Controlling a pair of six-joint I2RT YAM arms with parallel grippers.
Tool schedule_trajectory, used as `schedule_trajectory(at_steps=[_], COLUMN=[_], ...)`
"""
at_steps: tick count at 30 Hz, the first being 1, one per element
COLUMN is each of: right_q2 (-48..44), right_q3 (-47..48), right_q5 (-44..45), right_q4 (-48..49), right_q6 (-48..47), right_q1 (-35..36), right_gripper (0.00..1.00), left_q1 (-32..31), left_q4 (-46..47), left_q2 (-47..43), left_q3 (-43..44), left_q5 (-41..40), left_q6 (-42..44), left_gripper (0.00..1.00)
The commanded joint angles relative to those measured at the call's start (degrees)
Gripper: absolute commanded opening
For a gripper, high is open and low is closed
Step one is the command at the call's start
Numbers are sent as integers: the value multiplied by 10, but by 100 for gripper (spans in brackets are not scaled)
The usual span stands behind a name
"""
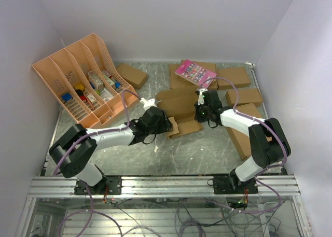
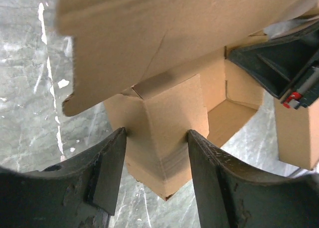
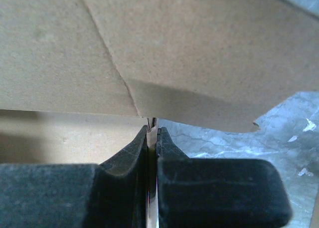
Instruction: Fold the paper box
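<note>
Left hand [image 2: 157, 134] closing around paper box [image 2: 172, 101] fold; right hand [image 3: 152, 132] clenched on its edge.

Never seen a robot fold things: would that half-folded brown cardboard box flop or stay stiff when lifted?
Probably fairly stiff: the paper box has raised flaps keeping their shape. Likely light, being thin single-layer sheet. Its creases may hinge open.

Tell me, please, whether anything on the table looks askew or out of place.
The pink card lies crooked on a brown box at the back, angled to its edges. The paper box is merely half folded.
</note>
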Motion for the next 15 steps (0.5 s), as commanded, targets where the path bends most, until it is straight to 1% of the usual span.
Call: schedule_trajectory(at_steps=[1,6,15], right_q2=[-13,-18,-23], right_q3=[12,12,9], right_q5=[4,4,-1], right_q4=[7,7,8], right_q6=[-1,-1,3], right_q1=[7,6,9], right_gripper=[0,0,0], left_q1=[-15,-26,-38], left_q4=[-93,-132,-200], left_q2=[35,59,109], left_q3=[42,70,114], left_q5=[-61,-87,-128], left_q6=[13,18,33], left_gripper=[60,49,49])
